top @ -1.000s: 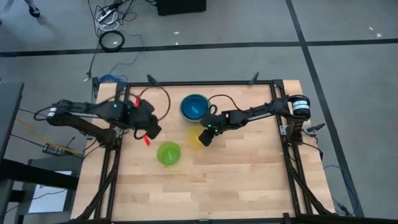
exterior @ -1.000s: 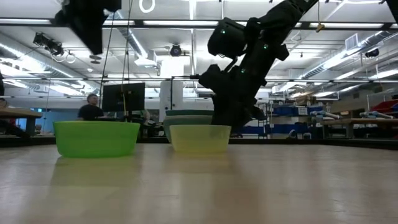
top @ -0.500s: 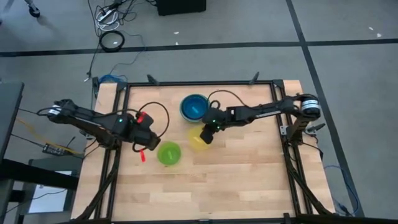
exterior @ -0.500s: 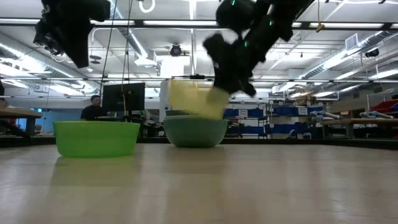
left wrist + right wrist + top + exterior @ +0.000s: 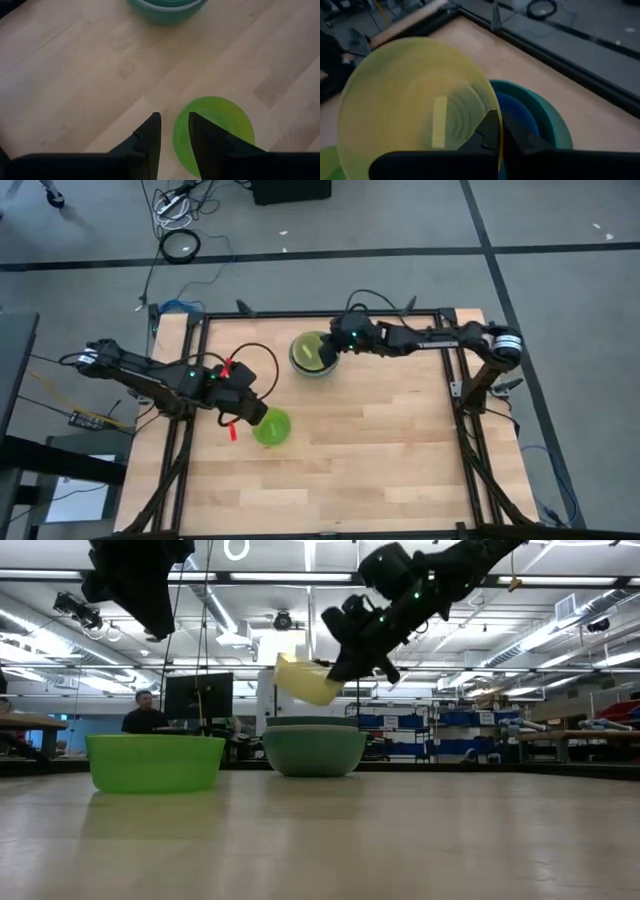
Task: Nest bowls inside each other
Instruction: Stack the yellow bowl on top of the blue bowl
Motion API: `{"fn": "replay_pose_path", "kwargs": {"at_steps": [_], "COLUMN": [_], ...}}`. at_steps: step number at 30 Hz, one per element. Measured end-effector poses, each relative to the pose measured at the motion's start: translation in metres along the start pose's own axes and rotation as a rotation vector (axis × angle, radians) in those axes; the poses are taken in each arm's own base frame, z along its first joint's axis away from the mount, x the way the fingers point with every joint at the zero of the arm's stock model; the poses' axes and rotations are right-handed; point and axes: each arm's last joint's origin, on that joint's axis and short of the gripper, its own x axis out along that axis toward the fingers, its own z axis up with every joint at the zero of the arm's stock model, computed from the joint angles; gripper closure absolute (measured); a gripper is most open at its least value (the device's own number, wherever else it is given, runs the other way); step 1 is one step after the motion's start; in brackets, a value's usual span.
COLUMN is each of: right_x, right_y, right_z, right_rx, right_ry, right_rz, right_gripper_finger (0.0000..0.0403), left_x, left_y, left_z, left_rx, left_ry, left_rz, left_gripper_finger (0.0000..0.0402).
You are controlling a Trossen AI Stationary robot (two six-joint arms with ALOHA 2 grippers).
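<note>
My right gripper [image 5: 338,668] is shut on a yellow bowl [image 5: 306,681] and holds it tilted in the air above a stack of nested bowls [image 5: 315,750] at the far middle of the table. The stack's outer bowl is sage-green. Teal [image 5: 551,125] and blue [image 5: 517,114] bowls show inside it. A lime-green bowl [image 5: 271,428] stands on its base on the table at the near left. My left gripper [image 5: 175,131] hovers open over that bowl's left rim, touching nothing. My right gripper pinches the yellow bowl's rim [image 5: 493,111], one finger inside the bowl and one outside. The fingers come from the table's right side, slanting down. The bowl is lifted clear and tilted, its mouth turned toward the gripper, above the stack.
Bare wooden table top [image 5: 380,450] lies near and to the right of the bowls. A black frame [image 5: 330,315] runs round the table's edges. In the low view a person [image 5: 146,712] sits at a screen in the room far behind.
My right gripper has lifted the yellow bowl off the table and carried it up and toward the far edge, over the stack; the bowl has tipped from upright to tilted. My left gripper has moved toward the lime-green bowl, to the right and a little down.
</note>
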Motion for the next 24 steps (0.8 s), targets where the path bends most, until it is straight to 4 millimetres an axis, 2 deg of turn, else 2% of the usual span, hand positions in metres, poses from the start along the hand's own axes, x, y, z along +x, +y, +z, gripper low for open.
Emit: {"fn": "replay_pose_path", "kwargs": {"at_steps": [5, 15, 24], "right_x": [0.009, 0.007, 0.007], "right_y": [-0.011, -0.014, -0.016], "right_z": [-0.005, -0.003, -0.002], "right_rx": [0.005, -0.008, -0.036], "right_ry": [0.070, 0.065, 0.025], "right_rz": [0.022, -0.005, -0.088], "right_gripper_finger": [0.0389, 0.0285, 0.0277], "left_x": [0.000, 0.000, 0.000], "left_y": [0.000, -0.001, 0.000], "left_z": [0.000, 0.001, 0.000], "left_rx": [0.001, -0.001, 0.002], "left_ry": [-0.003, -0.008, -0.005], "left_rz": [0.000, -0.004, 0.002], "left_gripper_finger": [0.0294, 0.0294, 0.0294]}}
